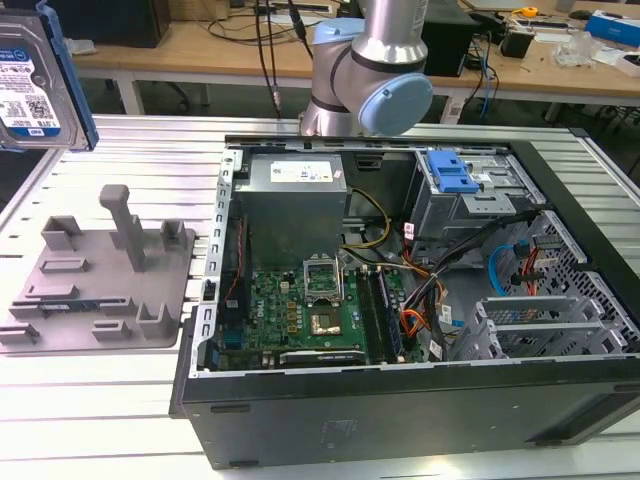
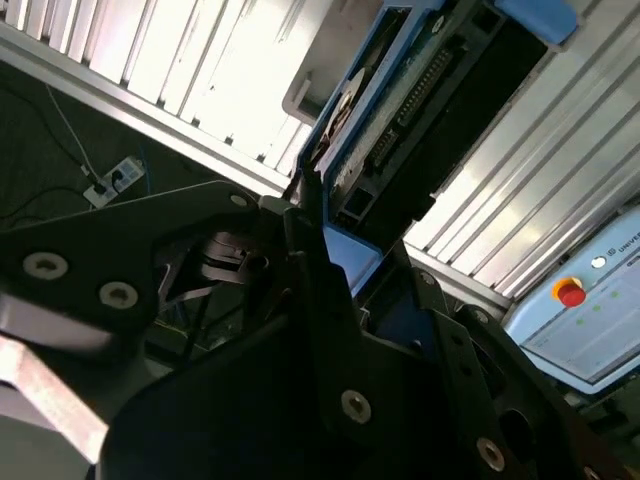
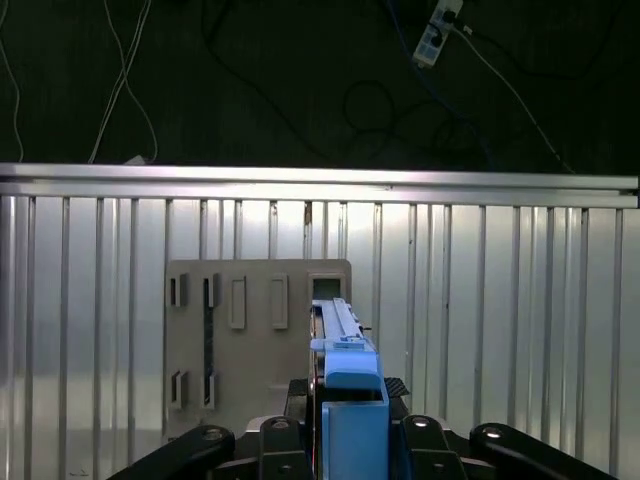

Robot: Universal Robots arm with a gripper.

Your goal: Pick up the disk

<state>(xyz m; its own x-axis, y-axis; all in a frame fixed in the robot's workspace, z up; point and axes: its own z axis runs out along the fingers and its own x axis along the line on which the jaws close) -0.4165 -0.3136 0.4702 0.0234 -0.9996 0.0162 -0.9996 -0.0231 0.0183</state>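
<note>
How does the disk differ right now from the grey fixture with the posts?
The disk is up in the air, on edge, at the exterior view's top left; the grey fixture lies flat on the slatted table. The disk is silver metal with blue side rails and a white-and-blue label; the fixture is plain grey plastic. In the first wrist view the gripper clamps the disk, and nothing touches the fixture below it.

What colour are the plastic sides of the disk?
Blue. The disk is lifted above the table; its blue side rail shows best in the first wrist view.
</note>
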